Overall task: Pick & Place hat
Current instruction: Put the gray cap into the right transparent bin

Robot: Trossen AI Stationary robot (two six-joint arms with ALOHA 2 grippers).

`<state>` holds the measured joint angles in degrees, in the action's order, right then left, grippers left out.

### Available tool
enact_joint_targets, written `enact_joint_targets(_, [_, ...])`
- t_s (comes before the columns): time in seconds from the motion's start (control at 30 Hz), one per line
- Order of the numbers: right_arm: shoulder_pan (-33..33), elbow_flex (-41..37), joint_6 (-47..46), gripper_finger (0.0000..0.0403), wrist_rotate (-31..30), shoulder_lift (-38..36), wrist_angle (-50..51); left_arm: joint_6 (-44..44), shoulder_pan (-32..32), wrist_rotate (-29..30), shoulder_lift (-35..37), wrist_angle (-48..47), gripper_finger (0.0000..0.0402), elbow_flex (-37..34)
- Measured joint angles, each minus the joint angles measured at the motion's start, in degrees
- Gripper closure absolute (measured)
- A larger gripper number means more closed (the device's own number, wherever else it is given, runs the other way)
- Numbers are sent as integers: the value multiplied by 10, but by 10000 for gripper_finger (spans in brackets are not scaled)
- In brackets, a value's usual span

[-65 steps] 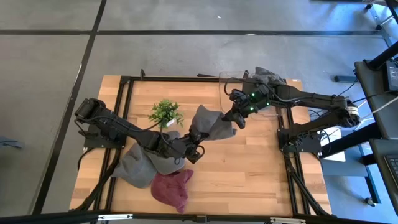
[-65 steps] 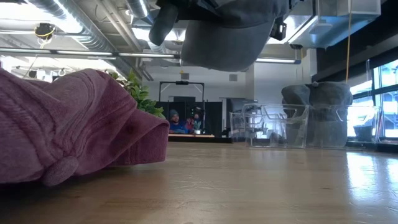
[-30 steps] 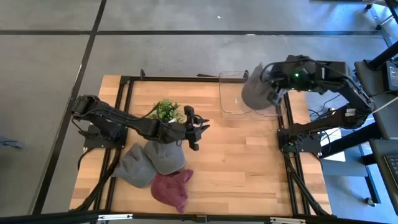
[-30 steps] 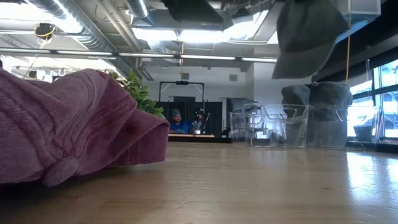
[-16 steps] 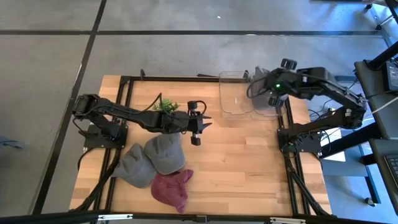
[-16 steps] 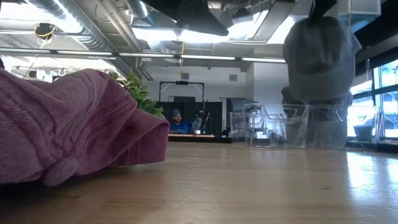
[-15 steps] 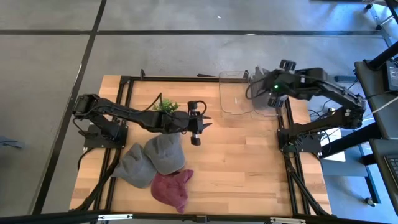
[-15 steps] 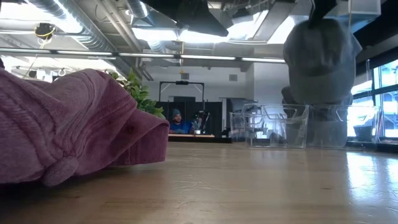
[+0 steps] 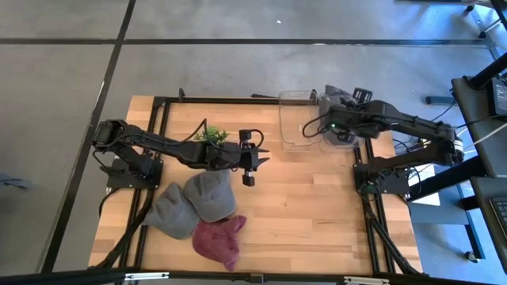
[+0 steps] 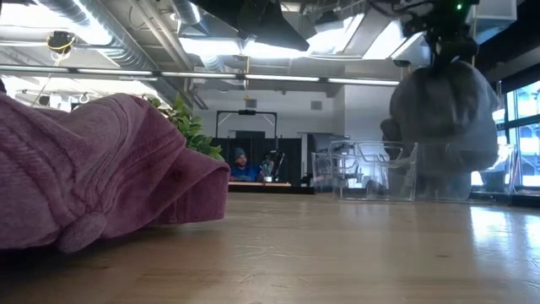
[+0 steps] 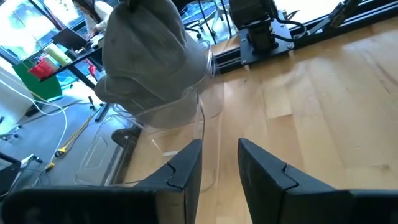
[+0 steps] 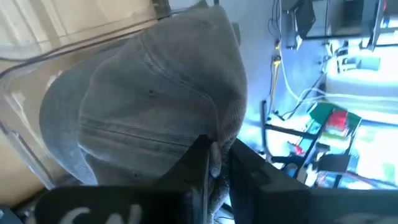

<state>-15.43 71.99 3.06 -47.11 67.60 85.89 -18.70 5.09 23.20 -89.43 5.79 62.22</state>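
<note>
My right gripper (image 12: 216,163) is shut on a grey cap (image 12: 155,106) over the clear bin (image 11: 177,118) at the table's far right corner. In the low view the cap (image 10: 443,118) hangs below that gripper (image 10: 447,46), in front of the bin (image 10: 363,173). From above, the right arm covers most of the cap; another grey hat (image 9: 337,93) lies in the bin's far end. My left gripper (image 9: 253,157) waits open over the table's middle, its fingers (image 11: 186,165) pointing at the bin. My right gripper pinches a bunched fold of the grey cap's fabric (image 12: 214,146) between its two fingers, coming from above and pointing down. The cap hangs below the fingers with its crown rounded out. Its lower part (image 11: 155,102) is still above the clear bin's walls.
A second clear bin (image 9: 299,119) stands left of the first. Two grey hats (image 9: 207,194) (image 9: 169,210) and a maroon hat (image 9: 220,241) lie near the table's near-left side; the maroon hat (image 10: 101,169) fills the low view's left. A small plant (image 9: 210,136) stands beside my left arm.
My right gripper has carried the grey cap from over the table's middle across to the far right bin; in the low view the cap has moved from the picture's top toward the bin. My left arm has shifted slightly toward the far edge, then held still.
</note>
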Motion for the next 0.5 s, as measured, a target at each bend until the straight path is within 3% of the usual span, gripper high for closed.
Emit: enact_joint_targets(0.5, [-10, -122, -120, 364, -30, -44, -32, 0, 0, 0, 0, 0, 304, 0])
